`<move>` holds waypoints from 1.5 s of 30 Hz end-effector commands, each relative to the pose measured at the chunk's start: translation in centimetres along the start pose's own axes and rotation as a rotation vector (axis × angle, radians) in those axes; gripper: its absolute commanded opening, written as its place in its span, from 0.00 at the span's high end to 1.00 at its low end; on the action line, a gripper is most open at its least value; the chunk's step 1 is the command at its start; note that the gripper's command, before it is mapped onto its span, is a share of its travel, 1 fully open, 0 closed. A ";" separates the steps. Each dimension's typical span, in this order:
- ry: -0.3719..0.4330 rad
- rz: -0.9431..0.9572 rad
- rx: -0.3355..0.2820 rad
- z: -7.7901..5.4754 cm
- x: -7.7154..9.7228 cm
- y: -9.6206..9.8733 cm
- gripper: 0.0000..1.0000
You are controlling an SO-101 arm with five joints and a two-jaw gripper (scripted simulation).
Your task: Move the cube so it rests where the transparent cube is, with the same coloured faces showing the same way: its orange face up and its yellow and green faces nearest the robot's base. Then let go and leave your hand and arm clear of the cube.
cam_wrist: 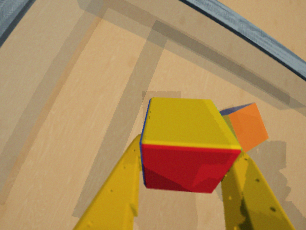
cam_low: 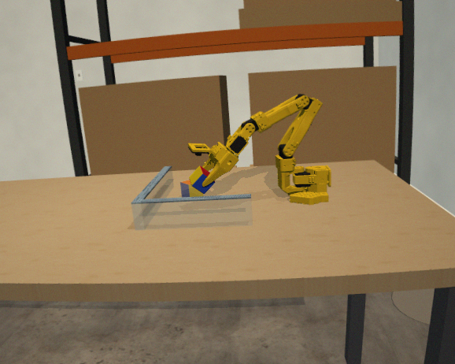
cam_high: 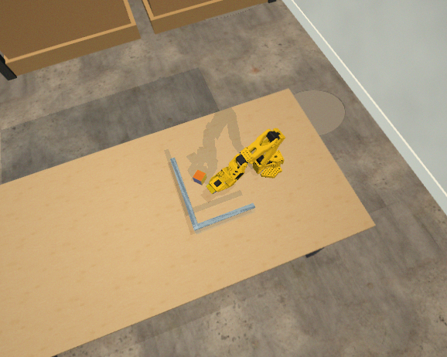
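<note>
Closest to the wrist camera, your fingers are clamped on the cube [cam_wrist: 187,142] — its red face toward the lens, yellow face above it, a blue face showing in the exterior view. It hangs tilted just above the desk [cam_low: 339,244], right beside the transparent cube [cam_wrist: 247,125], whose orange top sits behind its right edge. As I judge it, the faces are not yet aligned: orange must end up on top, yellow and green toward the base [cam_low: 309,197]. Roll the wrist before you lower, then bring it in level. Beyond, the grey L-shaped rail [cam_high: 186,197] bounds the far side — keep the cube's corner off it as you slide across.
</note>
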State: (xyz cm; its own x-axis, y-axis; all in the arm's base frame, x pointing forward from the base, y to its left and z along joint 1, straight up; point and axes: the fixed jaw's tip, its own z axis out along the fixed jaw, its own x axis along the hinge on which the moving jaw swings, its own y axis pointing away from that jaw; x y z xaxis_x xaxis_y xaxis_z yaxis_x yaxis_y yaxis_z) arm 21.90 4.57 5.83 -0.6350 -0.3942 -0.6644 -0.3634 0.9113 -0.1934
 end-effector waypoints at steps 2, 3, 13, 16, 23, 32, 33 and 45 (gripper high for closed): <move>-0.130 0.031 0.038 -0.7 -2.3 -0.7 0.78; -0.139 0.036 0.040 -0.7 -2.3 -0.7 0.78; -0.187 0.066 0.050 -0.6 -2.5 -0.8 0.78; -0.189 0.067 0.050 -0.6 -2.5 -0.8 0.78; -0.190 0.068 0.051 -0.6 -2.5 -0.8 0.78; -0.209 0.091 0.053 -0.5 -2.6 -0.8 0.78; -0.214 0.096 0.054 -0.4 -2.7 -0.8 0.78; -0.281 0.173 0.059 0.0 -3.1 -1.0 0.78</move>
State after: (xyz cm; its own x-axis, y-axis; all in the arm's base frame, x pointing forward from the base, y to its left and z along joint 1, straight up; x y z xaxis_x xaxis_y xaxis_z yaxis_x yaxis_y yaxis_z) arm 22.91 4.78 6.36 -0.5509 -0.2402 -0.7992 -0.2526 0.9608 -0.1146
